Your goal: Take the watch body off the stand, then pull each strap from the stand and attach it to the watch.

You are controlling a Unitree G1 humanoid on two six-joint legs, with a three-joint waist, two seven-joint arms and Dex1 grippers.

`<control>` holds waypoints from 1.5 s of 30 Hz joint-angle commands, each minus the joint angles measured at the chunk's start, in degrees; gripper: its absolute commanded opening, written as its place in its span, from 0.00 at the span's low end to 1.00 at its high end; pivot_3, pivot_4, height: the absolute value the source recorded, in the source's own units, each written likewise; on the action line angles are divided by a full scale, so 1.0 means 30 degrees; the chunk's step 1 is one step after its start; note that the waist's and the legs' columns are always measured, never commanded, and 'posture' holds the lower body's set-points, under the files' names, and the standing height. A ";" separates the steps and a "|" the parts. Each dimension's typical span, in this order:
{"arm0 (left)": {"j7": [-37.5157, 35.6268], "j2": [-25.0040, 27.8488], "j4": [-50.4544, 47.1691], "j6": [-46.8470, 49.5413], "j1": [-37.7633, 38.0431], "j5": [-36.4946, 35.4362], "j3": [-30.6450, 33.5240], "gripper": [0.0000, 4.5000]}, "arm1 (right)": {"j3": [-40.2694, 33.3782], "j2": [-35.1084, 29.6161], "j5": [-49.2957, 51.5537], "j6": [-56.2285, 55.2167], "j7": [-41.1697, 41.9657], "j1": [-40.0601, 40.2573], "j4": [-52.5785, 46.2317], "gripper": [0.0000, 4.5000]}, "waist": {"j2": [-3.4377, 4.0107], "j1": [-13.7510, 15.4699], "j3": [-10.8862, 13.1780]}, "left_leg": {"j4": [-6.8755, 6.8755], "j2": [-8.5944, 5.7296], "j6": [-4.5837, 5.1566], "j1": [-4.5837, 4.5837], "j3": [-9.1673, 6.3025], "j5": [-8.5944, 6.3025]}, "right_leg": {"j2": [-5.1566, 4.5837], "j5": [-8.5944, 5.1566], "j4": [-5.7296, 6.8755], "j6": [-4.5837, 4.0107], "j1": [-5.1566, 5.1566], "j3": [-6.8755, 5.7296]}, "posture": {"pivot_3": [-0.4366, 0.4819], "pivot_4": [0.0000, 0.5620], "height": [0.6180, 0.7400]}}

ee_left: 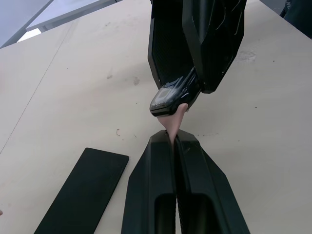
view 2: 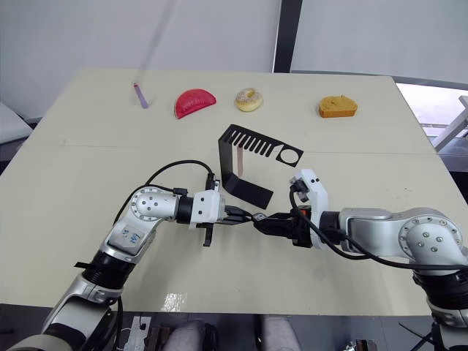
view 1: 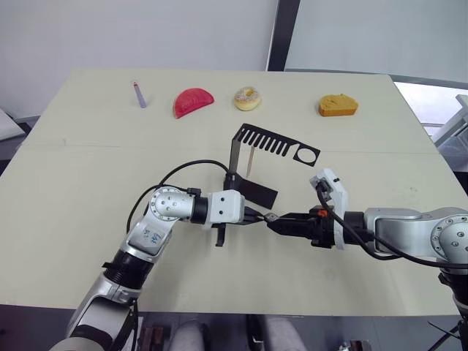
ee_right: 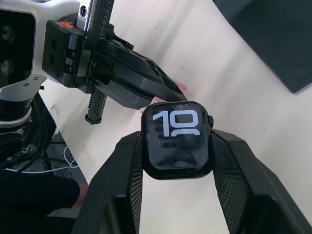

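Both grippers meet low in the left eye view, well above the table (view 1: 88,183). L gripper (view 1: 256,217) comes in from the left, R gripper (view 1: 276,220) from the right, tips almost touching. Watch body (view 1: 270,217) sits between them as a small grey-dark speck. Stand (view 1: 252,157) is right behind, upright w/ comb arm and ring hole pointing right; one pink strap (view 1: 249,161) hangs from the comb. Along the far edge: purple stick (view 1: 139,94), red slice (view 1: 192,102), donut (view 1: 247,98), orange bread piece (view 1: 337,105).

Right eye view: same layout, grippers tip to tip in front of the stand's flat base.

Left wrist view: L fingers (ee_left: 151,180) pressed together, pinching the end of a pale pink strap (ee_left: 174,124). Strap's other end meets the underside of the watch body, which the R gripper's black fingers hold from the opposite side. Flat black stand base lies on the table beside the L fingers.

Right wrist view: R fingers (ee_right: 124,180) clamp the watch body by both side edges, screen facing the cam, light digits "10" showing. L gripper tips touch the watch's far edge, a bit of pink showing there. Corner of the stand base is visible beyond.
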 commanded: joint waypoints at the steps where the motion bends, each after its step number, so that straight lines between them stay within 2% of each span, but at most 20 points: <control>1: 0.0462 -0.0739 -0.0746 -0.0383 -0.0654 -0.0207 -0.0380 0.00 | 0.0321 0.0129 0.0697 0.0115 0.0502 -0.0351 -0.0934 0.34 | 0.0000 0.0000 0.0000 | 0.0000 0.0000 0.0000 0.0000 0.0000 0.0000 | 0.0000 0.0000 0.0000 0.0000 0.0000 0.0000 | 0.48 0.27 0.98; 18: 0.0497 -0.0855 -0.0837 -0.0141 -0.0900 -0.0208 -0.0391 0.00 | 0.0357 0.0176 0.0619 0.0026 0.0280 -0.0400 -0.1005 0.34 | 0.0000 0.0001 0.0000 | 0.0001 0.0000 0.0000 0.0000 -0.0001 0.0000 | 0.0000 0.0000 0.0002 0.0000 0.0000 -0.0001 | 0.48 0.27 0.98; 25: 0.0208 -0.0460 -0.1379 0.0880 -0.0809 -0.0645 -0.0087 0.00 | 0.0085 0.0110 -0.0877 0.0157 0.0815 -0.0285 -0.0772 0.34 | 0.0000 0.0001 0.0000 | 0.0001 0.0000 0.0000 0.0000 0.0000 0.0000 | 0.0000 0.0000 0.0001 0.0000 0.0000 -0.0001 | 0.48 0.27 0.98; 29: -0.0782 0.0915 -0.2708 0.2312 -0.0247 -0.1831 0.0781 0.31 | -0.0102 -0.0226 -0.3164 0.0197 0.2361 -0.0467 -0.1408 0.34 | 0.0000 -0.0017 0.0000 | 0.0000 0.0000 0.0000 -0.0002 -0.0003 0.0000 | 0.0000 0.0000 0.0001 0.0000 0.0000 -0.0002 | 0.48 0.27 0.98; 33: -0.2580 0.3456 -0.4241 0.4198 0.0519 -0.4394 0.2396 0.77 | -0.0085 -0.1232 -0.7607 -0.0803 0.6114 -0.0271 -0.3238 0.34 | 0.0012 -0.0157 0.0004 | -0.0005 0.0010 -0.0008 0.0009 -0.0002 0.0004 | 0.0005 -0.0003 0.0024 -0.0005 -0.0013 -0.0002 | 0.48 0.27 0.98; 35: -0.3167 0.4097 -0.4452 0.5372 0.0579 -0.5948 0.3112 0.99 | 0.0040 -0.1673 -0.9807 -0.1898 0.7987 0.0104 -0.4077 0.34 | 0.0011 -0.0123 0.0005 | 0.0003 0.0013 -0.0010 0.0013 -0.0004 0.0005 | 0.0004 -0.0006 0.0033 -0.0011 -0.0011 -0.0004 | 0.48 0.27 0.98; 40: -0.4220 0.4811 -0.3700 0.7026 0.0350 -0.8268 0.4023 0.99 | 0.0823 -0.2541 -1.5778 -0.6249 1.3025 0.1690 -0.6027 0.34 | 0.0010 0.0053 0.0004 | 0.0006 0.0003 -0.0002 -0.0017 -0.0026 -0.0001 | 0.0000 -0.0005 -0.0020 -0.0004 -0.0005 -0.0035 | 0.48 0.27 0.98; 45: -0.4331 0.4782 -0.3378 0.6163 0.0447 -0.7877 0.3713 0.99 | 0.0804 -0.2226 -1.9134 -0.9292 1.5348 0.3433 -0.6217 0.34 | 0.0008 0.0055 0.0005 | 0.0027 -0.0008 0.0007 -0.0033 -0.0021 -0.0006 | 0.0000 0.0004 -0.0037 0.0013 -0.0001 -0.0038 | 0.48 0.27 0.98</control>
